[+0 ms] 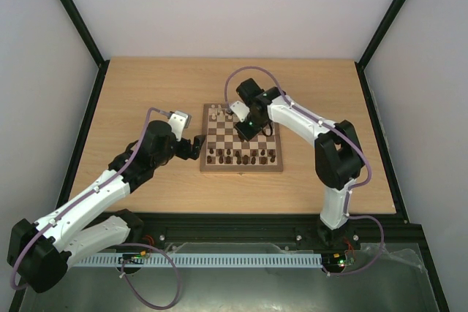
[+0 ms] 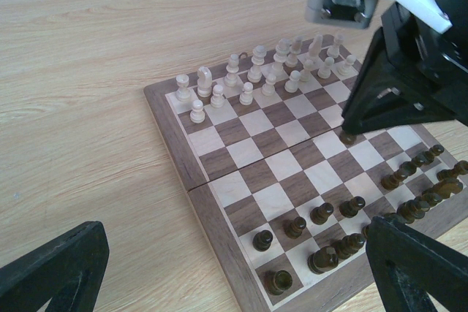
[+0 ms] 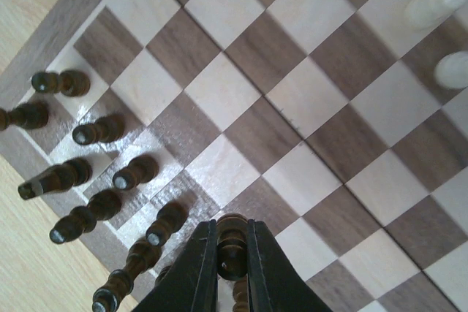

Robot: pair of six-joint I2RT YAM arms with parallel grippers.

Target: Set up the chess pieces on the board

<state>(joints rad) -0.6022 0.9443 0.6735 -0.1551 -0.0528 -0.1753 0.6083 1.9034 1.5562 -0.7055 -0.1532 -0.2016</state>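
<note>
Chess pieces (image 1: 241, 156) line the board's (image 1: 223, 137) near and far rows. The right gripper (image 3: 232, 226) pinches a dark piece (image 3: 232, 250) mid-board; it should carry it high over neighbours and set it upright. The left gripper (image 2: 234, 275) hangs spread wide.
</note>
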